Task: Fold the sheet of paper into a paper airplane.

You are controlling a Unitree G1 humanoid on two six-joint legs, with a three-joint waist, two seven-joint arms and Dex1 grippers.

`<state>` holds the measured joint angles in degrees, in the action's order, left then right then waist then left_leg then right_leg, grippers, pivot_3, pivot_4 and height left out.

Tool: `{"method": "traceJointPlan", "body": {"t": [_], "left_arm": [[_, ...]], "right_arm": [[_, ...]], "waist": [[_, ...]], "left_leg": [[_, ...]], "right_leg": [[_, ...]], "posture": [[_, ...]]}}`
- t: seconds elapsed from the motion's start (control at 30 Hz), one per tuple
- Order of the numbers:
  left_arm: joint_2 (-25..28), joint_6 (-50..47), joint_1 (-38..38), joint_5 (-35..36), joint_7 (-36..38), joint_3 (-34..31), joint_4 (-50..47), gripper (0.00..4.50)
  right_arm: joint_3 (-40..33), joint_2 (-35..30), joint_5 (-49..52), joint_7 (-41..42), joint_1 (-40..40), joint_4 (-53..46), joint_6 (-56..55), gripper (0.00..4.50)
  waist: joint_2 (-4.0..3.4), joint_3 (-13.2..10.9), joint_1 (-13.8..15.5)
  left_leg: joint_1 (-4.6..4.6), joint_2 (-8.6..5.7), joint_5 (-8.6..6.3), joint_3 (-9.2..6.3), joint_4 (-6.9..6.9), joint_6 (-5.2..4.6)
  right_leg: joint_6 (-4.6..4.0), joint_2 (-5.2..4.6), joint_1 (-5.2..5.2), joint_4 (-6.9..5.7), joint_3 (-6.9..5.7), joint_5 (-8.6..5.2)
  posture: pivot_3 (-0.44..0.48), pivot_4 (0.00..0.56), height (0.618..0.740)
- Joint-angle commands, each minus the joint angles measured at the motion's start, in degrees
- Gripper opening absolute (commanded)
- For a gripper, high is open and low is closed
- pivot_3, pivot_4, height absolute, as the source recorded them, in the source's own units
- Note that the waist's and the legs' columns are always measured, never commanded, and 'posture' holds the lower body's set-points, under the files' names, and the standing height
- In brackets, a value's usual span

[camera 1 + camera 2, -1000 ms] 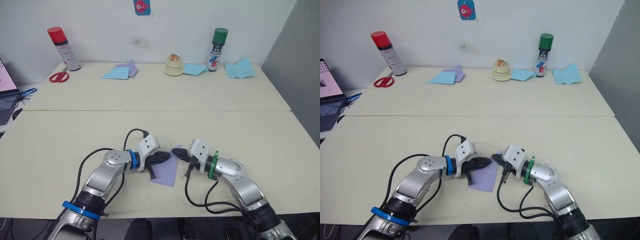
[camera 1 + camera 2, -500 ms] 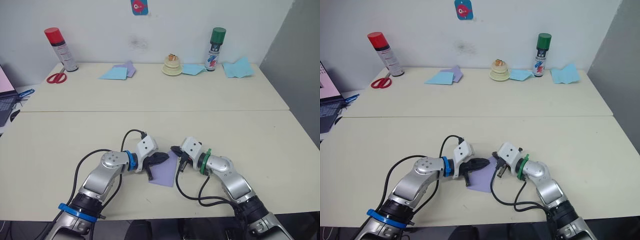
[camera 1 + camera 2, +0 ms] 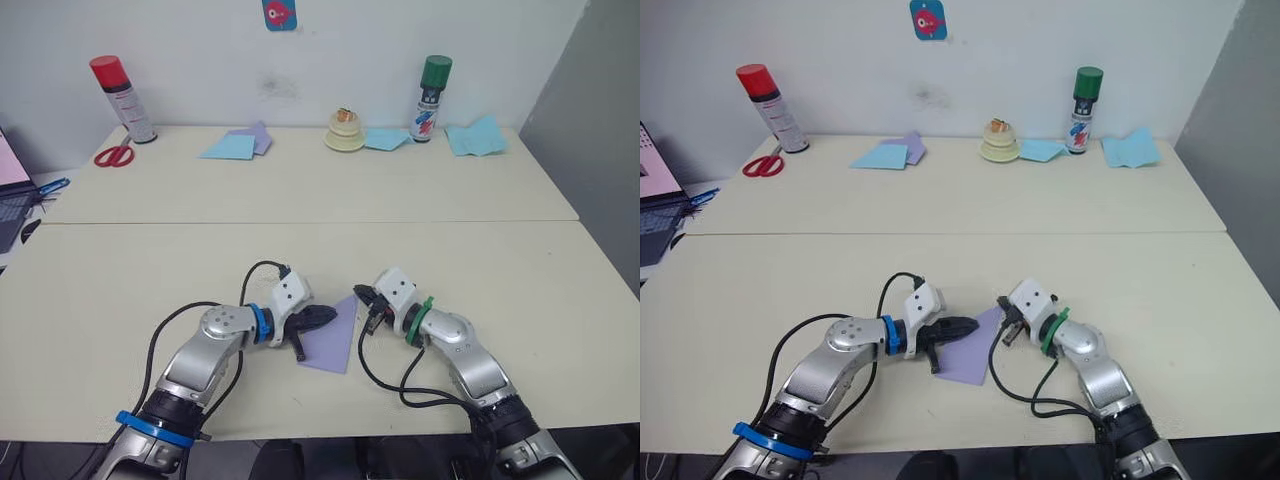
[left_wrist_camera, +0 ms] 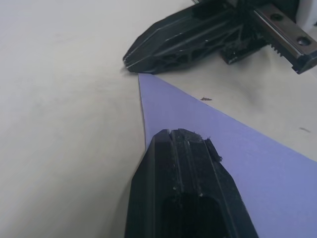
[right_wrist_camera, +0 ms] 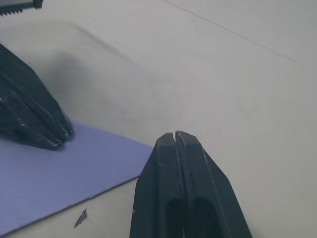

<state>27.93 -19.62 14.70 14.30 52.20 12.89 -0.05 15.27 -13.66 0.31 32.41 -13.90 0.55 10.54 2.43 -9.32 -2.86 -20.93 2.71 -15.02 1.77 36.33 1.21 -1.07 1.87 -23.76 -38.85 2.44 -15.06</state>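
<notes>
The sheet of paper (image 3: 335, 345) lies flat on the near table as a creased lavender piece with one pointed corner toward the far right. My left gripper (image 3: 327, 316) is shut, and its tips rest on the paper's left edge; in the left wrist view the fingertips (image 4: 178, 136) lie over the lavender paper (image 4: 228, 148). My right gripper (image 3: 362, 294) is shut too, its tips at the paper's pointed corner. In the right wrist view its tips (image 5: 176, 136) sit just beyond the paper (image 5: 59, 178), on bare table. No finished paper airplane is in view.
Along the far table edge stand a red-capped spray can (image 3: 115, 95) with red scissors (image 3: 117, 155), light blue papers (image 3: 232, 147), a round cream object (image 3: 345, 132), a green-capped spray can (image 3: 433, 85) and more blue papers (image 3: 476, 136). A laptop (image 3: 12, 190) is at far left.
My right gripper has drawn back slightly to the right, off the paper's corner, and that corner now lies flat and pointed. The left gripper stays in place.
</notes>
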Motion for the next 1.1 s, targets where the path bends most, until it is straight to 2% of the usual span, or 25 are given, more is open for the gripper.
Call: {"method": "traceJointPlan", "body": {"t": [0.03, 0.23, 0.4, 0.5, 0.6, 0.7, 0.8, 1.1], "left_arm": [[1.66, -0.38, -0.9, 0.23, 0.95, -1.48, -1.06, 0.02], [5.06, 0.91, 1.33, 2.81, 3.11, -4.97, -8.76, 0.02], [11.4, 6.48, 3.98, 1.91, 9.12, -6.78, -11.02, 0.02], [15.5, 13.6, 5.61, 0.79, 15.48, -6.45, -8.25, 0.76], [18.49, 28.38, 7.54, -2.05, 23.37, -4.66, -1.96, 1.69], [17.98, 39.75, 9.29, -3.69, 27.02, -3.1, 3.55, 2.67], [15.27, 48.8, 13.61, -4.75, 29.65, -0.93, 9.43, 3.62], [9.13, 63.35, 20.27, -5.91, 33.29, 4.55, 20.54, 3.62]], "right_arm": [[-1.82, -1.74, 3.39, 2.59, 0.25, -9.1, 0.04, 0.0], [-1.71, -7.98, 7.4, 8.07, 2.24, -20.01, 5.6, 0.0], [-1.47, -14.39, 9.2, 12.57, 3.85, -27.29, 8.99, 0.0], [-2.48, -17.23, 11.3, 14.29, 4.41, -31.11, 11.64, 0.0], [-4.35, -20.95, 14.85, 16.58, 4.74, -35.42, 15.71, 0.0], [-5.32, -23.36, 17.28, 17.36, 5.03, -37.91, 18.56, 0.0], [-7.03, -25.93, 20.51, 18.23, 6.24, -41.08, 21.62, 0.0], [-10.66, -29.95, 25.51, 16.94, 10.71, -46.9, 26.07, 0.0]], "waist": [[-0.03, -0.17, -0.01], [-0.02, -0.49, 0.11], [-0.01, -0.63, 0.47], [-0.01, -0.68, 0.47], [-0.06, -0.73, 0.59], [-0.06, -0.74, 0.89], [-0.05, -0.76, 1.14], [-0.04, -0.77, 1.03]], "left_leg": [[-0.07, 0.0, 0.0, 0.01, -0.02, 0.0], [-0.83, 0.01, 0.01, -0.13, -0.04, 0.02], [-1.05, -0.03, 0.0, -0.08, -0.02, 0.04], [-1.03, -0.03, 0.0, -0.07, -0.02, 0.05], [-1.03, -0.04, 0.0, -0.08, -0.02, 0.05], [-1.02, -0.05, 0.0, -0.06, -0.01, 0.05], [-1.06, -0.05, 0.0, -0.04, 0.02, 0.05], [-1.49, -0.05, -0.01, 0.0, 0.67, 0.02]], "right_leg": [[0.01, 0.0, -0.08, 0.0, 0.0, -0.01], [0.11, 0.01, -0.7, 0.02, -0.13, -0.07], [0.16, -0.03, -0.85, 0.15, -0.09, -0.09], [0.16, -0.03, -0.85, 0.15, -0.1, -0.09], [0.16, -0.02, -0.85, 0.14, -0.13, -0.09], [0.16, -0.03, -0.85, 0.15, -0.12, -0.09], [0.16, -0.03, -0.85, 0.16, -0.14, -0.09], [0.33, -0.02, -0.85, 0.11, -0.32, 0.0]], "posture": [[0.0, 0.15, 0.725], [0.0, 0.15, 0.725], [0.0, 0.15, 0.725], [0.0, 0.15, 0.725], [0.0, 0.15, 0.725], [0.0, 0.15, 0.725], [0.0, 0.15, 0.725], [0.0, 0.15, 0.725]]}}
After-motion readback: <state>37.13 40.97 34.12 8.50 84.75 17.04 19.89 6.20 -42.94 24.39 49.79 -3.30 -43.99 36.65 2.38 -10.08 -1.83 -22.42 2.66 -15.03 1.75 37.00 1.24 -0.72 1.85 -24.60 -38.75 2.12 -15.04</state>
